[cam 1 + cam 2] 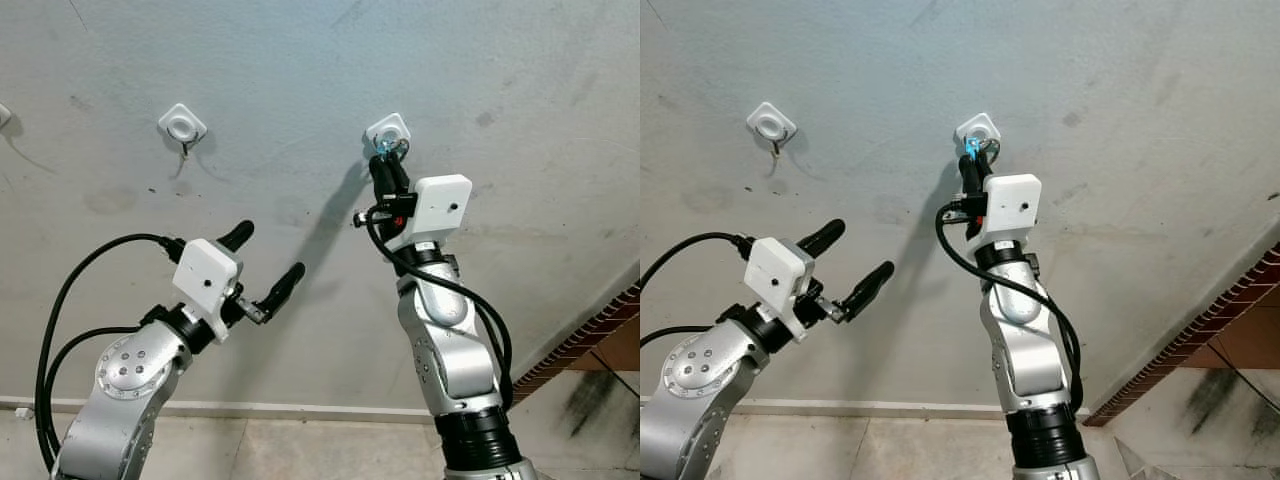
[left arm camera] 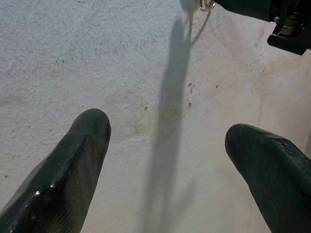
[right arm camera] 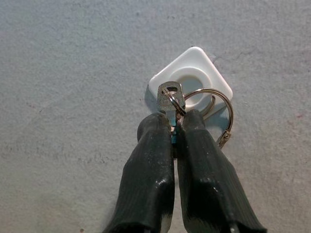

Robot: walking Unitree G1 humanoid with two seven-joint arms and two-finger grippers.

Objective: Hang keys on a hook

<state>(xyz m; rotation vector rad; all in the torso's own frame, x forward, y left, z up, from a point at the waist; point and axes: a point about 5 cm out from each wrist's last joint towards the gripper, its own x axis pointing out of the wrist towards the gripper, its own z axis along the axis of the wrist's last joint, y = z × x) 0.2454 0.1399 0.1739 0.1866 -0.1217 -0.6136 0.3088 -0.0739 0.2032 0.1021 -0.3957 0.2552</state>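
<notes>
Right wrist view: right gripper (image 3: pixel 174 127) clamped on key (image 3: pixel 169 98), ring (image 3: pixel 213 112) up against right hook (image 3: pixel 191 80), possibly not yet over it. Risk: letting go early drops keys. Left gripper (image 1: pixel 268 262) spread, empty, near left hook (image 1: pixel 182 125).

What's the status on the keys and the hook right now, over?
Right gripper shut on key, held up at right wall hook. Key ring lies over hook, whether caught unclear. Left gripper open, idle, low. Nothing in the way.
</notes>
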